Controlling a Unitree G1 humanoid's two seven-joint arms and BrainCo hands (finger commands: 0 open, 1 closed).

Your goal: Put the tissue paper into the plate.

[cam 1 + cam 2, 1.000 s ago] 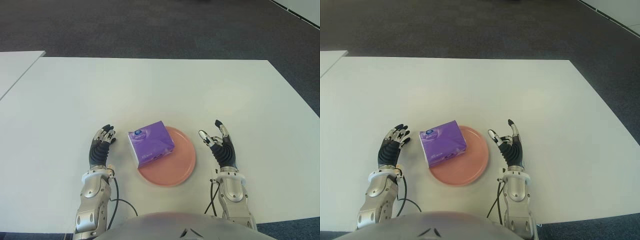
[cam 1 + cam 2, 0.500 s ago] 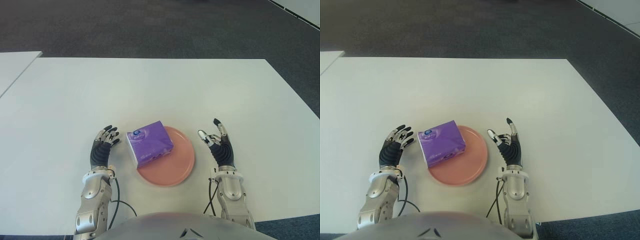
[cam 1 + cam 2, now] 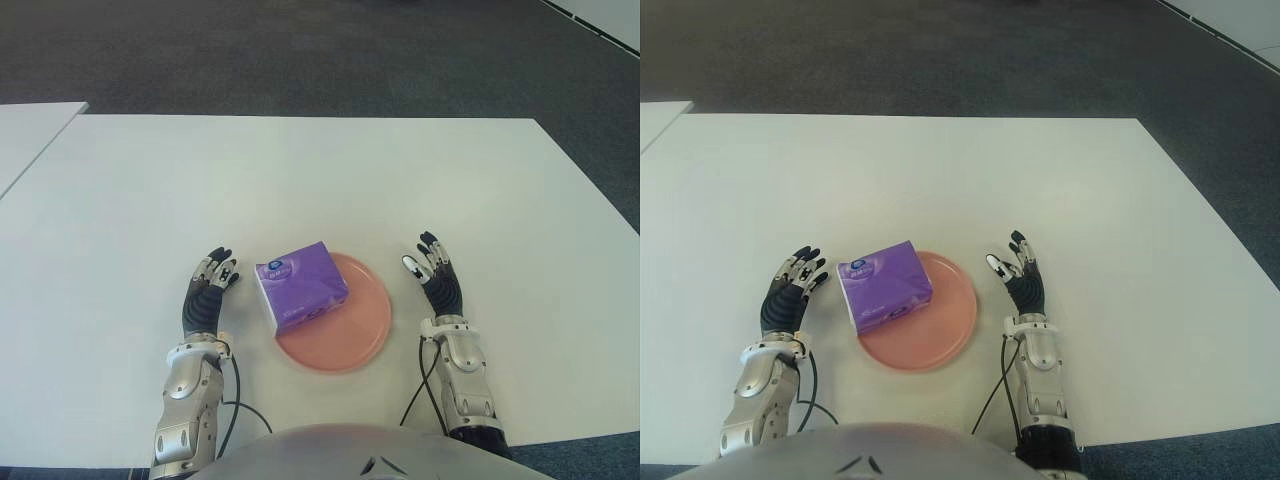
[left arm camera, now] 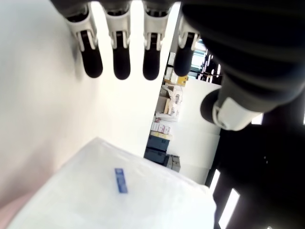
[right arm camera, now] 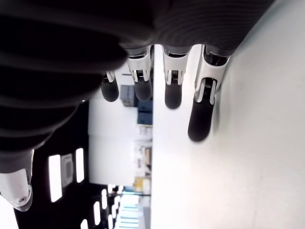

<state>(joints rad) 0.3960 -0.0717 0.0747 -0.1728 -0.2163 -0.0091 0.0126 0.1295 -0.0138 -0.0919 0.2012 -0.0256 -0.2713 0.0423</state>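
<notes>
I see the purple tissue pack lying on the pink plate, over its left part, with one end reaching past the rim toward my left hand. That hand shows just left of the pack, fingers stretched out and holding nothing. My right hand shows just right of the plate, apart from it, fingers likewise extended and empty. Everything sits on the white counter.
</notes>
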